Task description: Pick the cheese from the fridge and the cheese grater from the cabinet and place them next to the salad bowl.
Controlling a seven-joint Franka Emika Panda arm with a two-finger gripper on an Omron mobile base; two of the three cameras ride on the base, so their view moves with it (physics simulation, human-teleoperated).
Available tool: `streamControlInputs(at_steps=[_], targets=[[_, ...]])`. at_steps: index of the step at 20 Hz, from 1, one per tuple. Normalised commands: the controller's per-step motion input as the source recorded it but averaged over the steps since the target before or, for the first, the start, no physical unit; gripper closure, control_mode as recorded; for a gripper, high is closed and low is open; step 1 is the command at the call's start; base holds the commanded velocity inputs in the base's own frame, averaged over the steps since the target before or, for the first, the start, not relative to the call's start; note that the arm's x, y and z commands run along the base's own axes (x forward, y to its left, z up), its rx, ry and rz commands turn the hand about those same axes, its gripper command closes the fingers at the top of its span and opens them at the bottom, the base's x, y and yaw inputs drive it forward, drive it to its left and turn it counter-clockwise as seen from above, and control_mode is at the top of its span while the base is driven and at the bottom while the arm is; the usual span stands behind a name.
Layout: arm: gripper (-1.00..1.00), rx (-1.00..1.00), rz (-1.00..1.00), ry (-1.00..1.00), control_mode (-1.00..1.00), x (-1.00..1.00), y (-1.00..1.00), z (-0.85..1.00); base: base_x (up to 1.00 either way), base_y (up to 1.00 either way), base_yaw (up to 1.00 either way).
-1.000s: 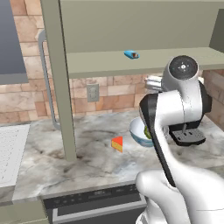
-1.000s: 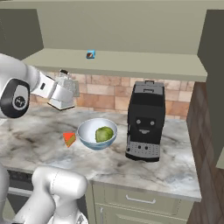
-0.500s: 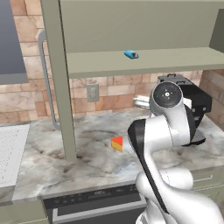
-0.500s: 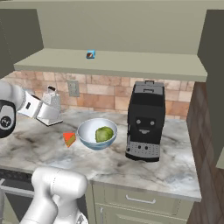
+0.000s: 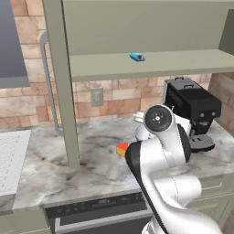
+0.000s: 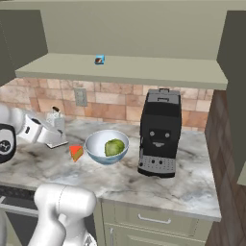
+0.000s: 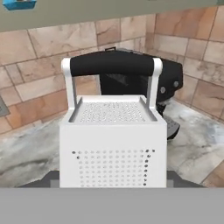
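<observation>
Holding the grater (image 7: 113,131), the tool (image 6: 56,136) hangs low over the tabletop (image 6: 144,178), its jaws closed on the grater's body so that the dark handle points away from the hand. Seen from the right base camera, the grater (image 6: 56,121) stands upright, left of the bowl (image 6: 106,146) and nearer the brick wall; whether its base touches the marble I cannot tell. The cheese (image 6: 76,152) lies on the tabletop just beside the bowl, on the bowl's left, a little in front of the grater. Salad (image 6: 114,147) sits in the bowl. A black coffee machine (image 6: 159,133) stands to the right of the bowl, close but apart from it. Above the bowl, on the open cabinet (image 6: 125,69) shelf, rests a small blue object (image 6: 99,59). From the left base camera the arm hides the bowl, and the cheese (image 5: 121,149) peeps out at the arm's left edge.
</observation>
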Motion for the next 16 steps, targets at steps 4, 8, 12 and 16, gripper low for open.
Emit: streamControlInputs(at_steps=[4, 8, 12, 16], targets=[[1.00, 0.00, -0.20, -0.01, -1.00, 0.00, 0.01, -0.34, 0.00, 0.00, 0.00], [1.00, 0.00, -0.16, 0.01, -1.00, 0.01, 0.00, -0.22, 0.00, 0.00, 0.00], [1.00, 0.00, -0.11, 0.00, -1.00, 0.00, -0.03, -0.18, 0.00, 0.00, 0.00], [1.00, -0.03, -0.10, 0.00, -1.00, 0.00, -0.21, -0.24, 0.00, 0.00, 0.00]])
